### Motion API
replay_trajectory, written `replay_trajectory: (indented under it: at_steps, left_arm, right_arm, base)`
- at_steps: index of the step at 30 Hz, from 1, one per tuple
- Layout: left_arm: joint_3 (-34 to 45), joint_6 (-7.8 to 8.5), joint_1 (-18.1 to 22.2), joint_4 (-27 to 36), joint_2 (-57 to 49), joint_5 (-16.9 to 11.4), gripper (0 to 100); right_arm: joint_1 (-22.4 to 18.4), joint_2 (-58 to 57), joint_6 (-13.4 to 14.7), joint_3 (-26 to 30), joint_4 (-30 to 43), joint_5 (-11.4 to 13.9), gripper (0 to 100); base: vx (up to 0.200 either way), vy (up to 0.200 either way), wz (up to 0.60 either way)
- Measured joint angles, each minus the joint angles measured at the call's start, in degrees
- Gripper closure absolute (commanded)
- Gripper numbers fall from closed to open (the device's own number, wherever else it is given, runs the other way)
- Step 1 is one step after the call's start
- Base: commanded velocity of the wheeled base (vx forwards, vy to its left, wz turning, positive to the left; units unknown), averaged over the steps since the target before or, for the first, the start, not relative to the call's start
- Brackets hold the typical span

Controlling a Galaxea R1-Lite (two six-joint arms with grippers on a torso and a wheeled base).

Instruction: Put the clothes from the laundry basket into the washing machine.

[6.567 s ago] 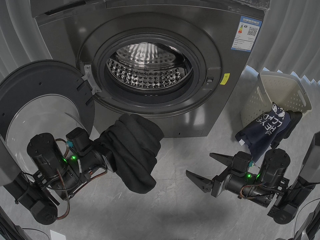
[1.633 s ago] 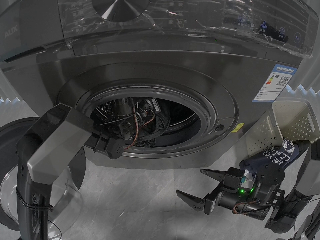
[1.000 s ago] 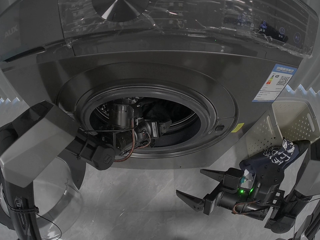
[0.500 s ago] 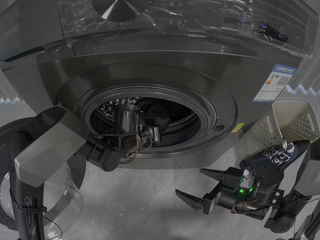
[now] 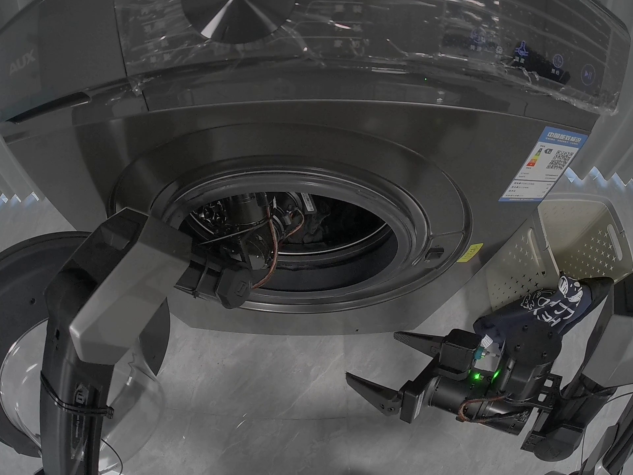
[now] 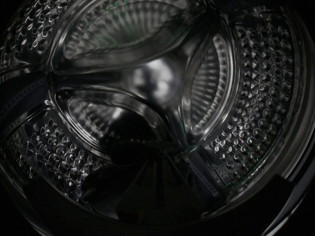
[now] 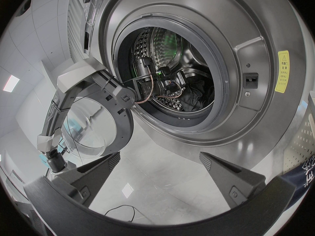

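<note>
Left end effector (image 5: 300,214): inside drum (image 6: 262,82); grip cannot be told. Dark garment (image 6: 147,181) lies just below it, on the drum floor.
Right end effector (image 5: 371,357): wide open, empty. Navy shirt (image 5: 554,308) hangs over the basket (image 5: 580,232) rim, just behind it.
Handling: the left should probably withdraw straight out without snagging cloth.

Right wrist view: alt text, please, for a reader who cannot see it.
The left arm extends into the drum of the open washing machine, where a dark garment lies. In the foreground the right gripper hangs open and empty above the floor, and the round door stands swung open.
</note>
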Motion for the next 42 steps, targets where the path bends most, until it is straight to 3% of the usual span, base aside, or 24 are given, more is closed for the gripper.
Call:
replay_trajectory:
  at_steps: [8, 9, 17, 26, 35, 42]
  left_arm:
    - [-4.63, -0.09, 0.88, -2.19, 4.11, 1.3, 100]
    - [-4.68, -0.06, 0.85, -2.19, 4.33, 1.3, 0]
    - [-3.25, -0.13, 0.35, -1.78, 4.57, 1.48, 0]
    - [6.21, 0.49, -0.55, -1.91, 0.63, 2.16, 0]
    - [21.36, 3.43, -3.58, -5.07, -6.49, 1.72, 0]
    - [35.41, 7.91, -6.9, -11.87, -11.97, 0.6, 0]
  right_arm:
    - [0.0, 0.0, 0.02, -0.17, 0.0, 0.02, 0]
    - [0.0, 0.02, 0.02, -0.17, 0.0, 0.02, 0]
    - [0.0, 0.02, 0.0, -0.11, 0.0, 0.02, 0]
    - [0.0, 0.02, 0.07, 0.11, 0.0, 0.02, 0]
    - [0.0, 0.02, 0.11, 0.44, 0.0, 0.02, 0]
    - [0.04, -0.02, 0.09, 0.85, 0.0, -0.02, 0]
  base:
    - [0.0, 0.0, 0.0]
    - [0.0, 0.0, 0.0]
    - [0.0, 0.0, 0.0]
    - [0.0, 0.0, 0.0]
    - [0.0, 0.0, 0.0]
    - [0.0, 0.0, 0.0]
